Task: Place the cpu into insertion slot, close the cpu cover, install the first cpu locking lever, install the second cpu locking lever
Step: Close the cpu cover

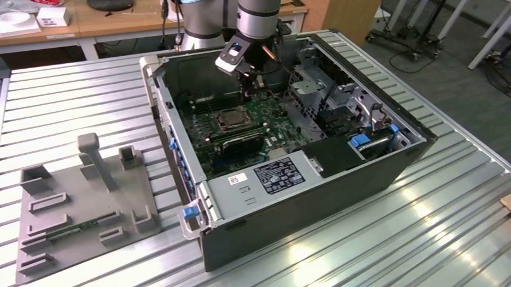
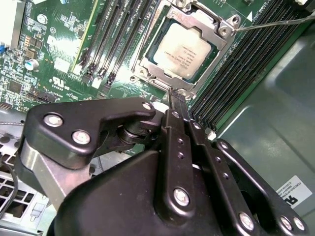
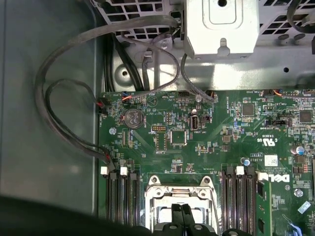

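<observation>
The cpu [image 2: 183,49] lies in the insertion slot [image 2: 138,74], the cpu cover [image 2: 197,18] down over it; one locking lever [image 2: 275,23] appears unlatched; the gripper [image 2: 178,98], clenched empty, hovers at the slot's edge.

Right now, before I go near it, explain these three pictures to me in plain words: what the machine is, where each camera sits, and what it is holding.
The exterior view comes from a camera standing off the machine. It shows a robot arm reaching down into an open computer case, which lies on a ribbed metal table. A grey holder tray lies on the table at the exterior view's left.

The two wrist views come from cameras riding on the arm, looking along its gripper, the black two-fingered claw. Its fingers are pressed together with nothing seen between them, right by the chip's metal frame.

In the second wrist view the cpu, a silver square chip, sits in place on the green circuit board. The cpu cover, a thin metal frame, lies flat around it.
</observation>
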`<state>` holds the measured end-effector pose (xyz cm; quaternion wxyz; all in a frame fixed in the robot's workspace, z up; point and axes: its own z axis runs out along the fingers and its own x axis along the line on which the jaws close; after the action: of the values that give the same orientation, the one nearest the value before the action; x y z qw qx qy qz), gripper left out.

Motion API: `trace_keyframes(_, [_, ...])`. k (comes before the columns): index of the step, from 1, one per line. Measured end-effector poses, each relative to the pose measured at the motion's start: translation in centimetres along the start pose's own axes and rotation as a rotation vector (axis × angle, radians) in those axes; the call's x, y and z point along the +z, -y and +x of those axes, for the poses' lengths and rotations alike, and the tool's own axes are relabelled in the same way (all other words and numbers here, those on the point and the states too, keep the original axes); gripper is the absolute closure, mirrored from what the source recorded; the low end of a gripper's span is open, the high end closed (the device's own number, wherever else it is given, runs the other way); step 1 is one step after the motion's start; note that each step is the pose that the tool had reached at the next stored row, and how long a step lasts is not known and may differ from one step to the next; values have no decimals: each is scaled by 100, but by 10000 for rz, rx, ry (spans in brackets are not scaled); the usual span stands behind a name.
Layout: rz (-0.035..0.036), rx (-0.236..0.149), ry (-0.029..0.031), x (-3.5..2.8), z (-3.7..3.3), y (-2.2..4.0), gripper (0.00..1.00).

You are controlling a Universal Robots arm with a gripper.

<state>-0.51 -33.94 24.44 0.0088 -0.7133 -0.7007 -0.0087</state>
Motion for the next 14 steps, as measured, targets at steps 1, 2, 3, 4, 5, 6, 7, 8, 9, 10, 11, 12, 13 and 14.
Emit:
trace_keyframes(1, [4,1,-1,0,0,0,89])
trace_keyframes(2, [8,0,-1,0,0,0,89])
trace_keyframes(3, [12,1,0,0,0,0,89])
trace_keyframes(4, [16,1,-1,0,0,0,89])
trace_keyframes(5, [20,1,0,0,0,0,89])
trace_keyframes(6, [20,0,-1,0,0,1,89])
trace_keyframes(7, [19,0,-1,0,0,4,89])
trace_keyframes(8, [16,0,-1,1,0,13,89])
trace_keyframes(9, [9,-1,-1,2,0,29,89])
trace_keyframes(10, [1,0,-2,3,-1,49,89])
trace_keyframes(11, [-9,1,-3,4,-1,76,89])
trace_keyframes(12, [-18,-1,-3,6,-2,101,89])
trace_keyframes(13, [-24,-2,-2,7,-2,127,89])
trace_keyframes(14, [-31,0,-2,9,-3,153,89])
